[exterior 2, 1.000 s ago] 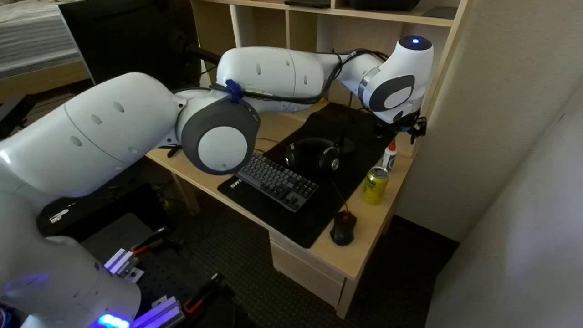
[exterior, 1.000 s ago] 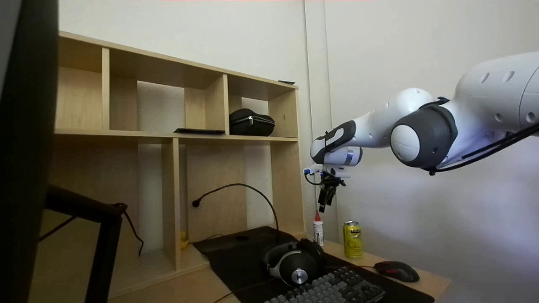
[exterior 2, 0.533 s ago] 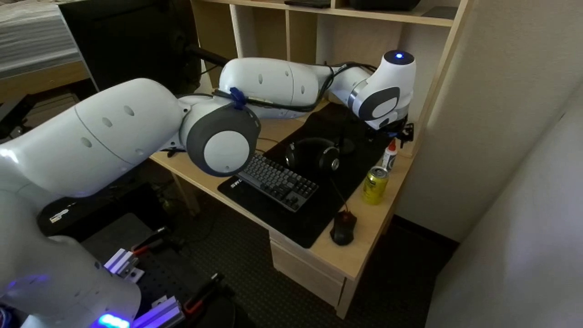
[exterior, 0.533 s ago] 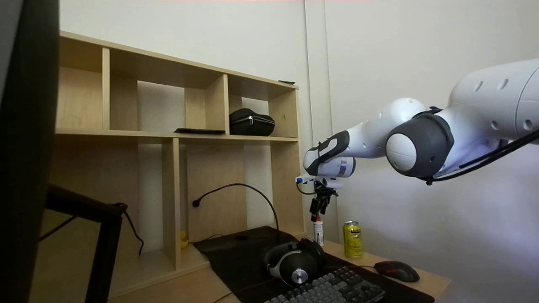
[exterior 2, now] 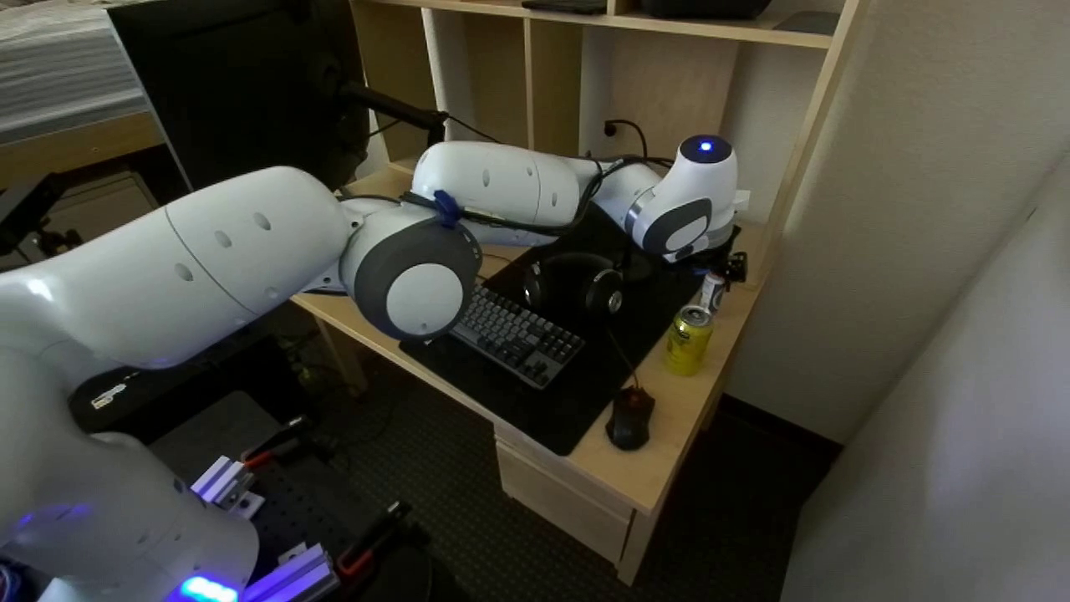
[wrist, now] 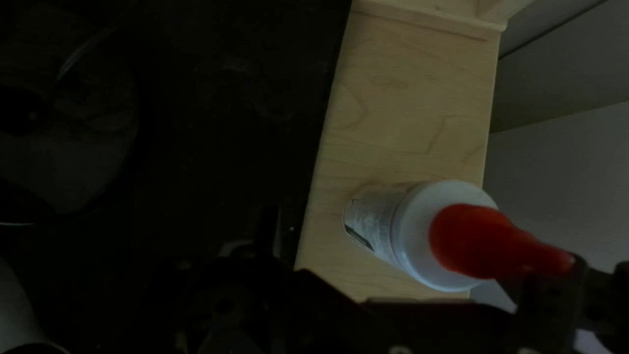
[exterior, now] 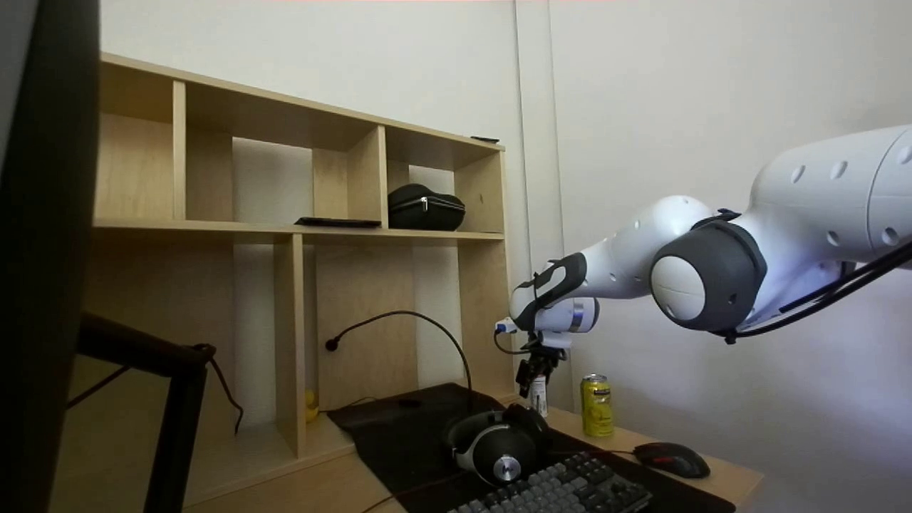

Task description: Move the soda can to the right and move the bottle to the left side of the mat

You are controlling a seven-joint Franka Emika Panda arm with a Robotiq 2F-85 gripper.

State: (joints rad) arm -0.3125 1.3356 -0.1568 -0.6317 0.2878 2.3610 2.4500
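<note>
Though it's dim, the bottle [wrist: 420, 236] seems whitish.

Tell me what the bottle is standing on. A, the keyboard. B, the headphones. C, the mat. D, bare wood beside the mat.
D: in the wrist view the bottle has its base on bare wood, past the edge of the mat.

The white arm [exterior 2: 284, 209] has grey covers [exterior 2: 410, 247] and black cables [exterior: 883, 263].
</note>
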